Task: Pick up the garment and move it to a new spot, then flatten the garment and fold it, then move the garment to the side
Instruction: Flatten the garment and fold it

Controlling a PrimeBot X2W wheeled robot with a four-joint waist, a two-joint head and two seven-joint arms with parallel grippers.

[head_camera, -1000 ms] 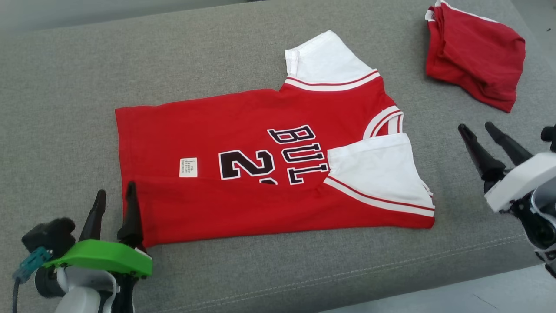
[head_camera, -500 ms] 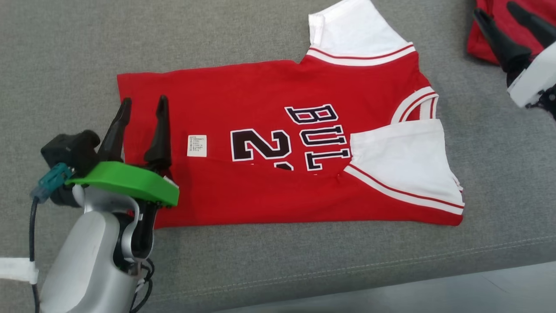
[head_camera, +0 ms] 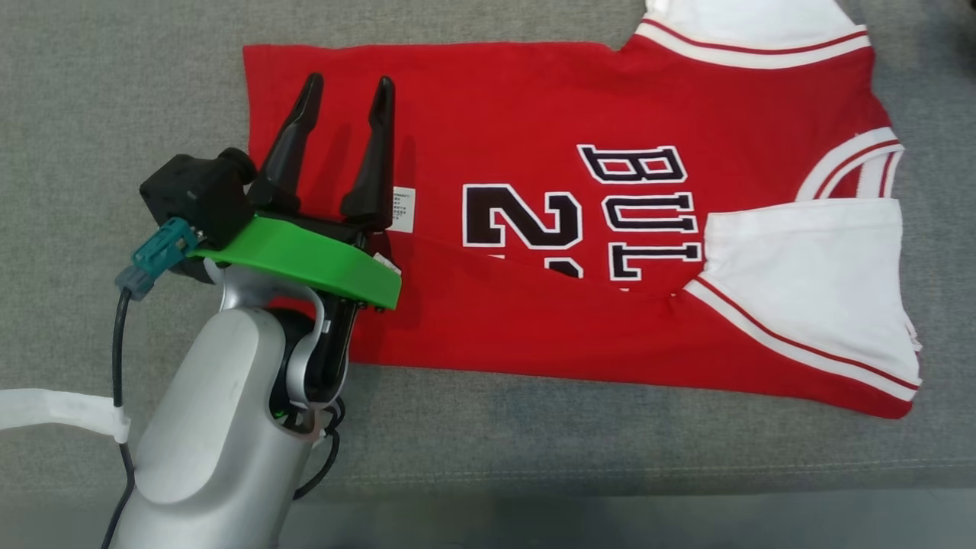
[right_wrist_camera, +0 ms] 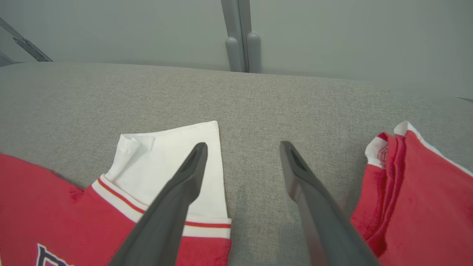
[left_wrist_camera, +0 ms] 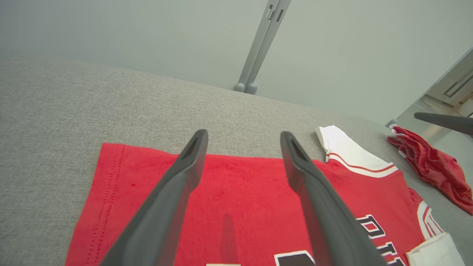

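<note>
The head camera has swung closer: the grey cushion (head_camera: 114, 91) and the red basketball jersey (head_camera: 518, 320), flat with its near edge folded over, now span centre to 3 o'clock. The left gripper (head_camera: 351, 78), beside the hem corner a second ago, has advanced over the hem end at 9 o'clock, fingers apart, empty. The right gripper (right_wrist_camera: 242, 145), equally spread and empty, hangs over bare cushion between the white sleeve (right_wrist_camera: 166, 159) and a folded red garment (right_wrist_camera: 425, 192) at 2 o'clock. A white label (head_camera: 404, 210) lies just right of the left fingers.
</note>
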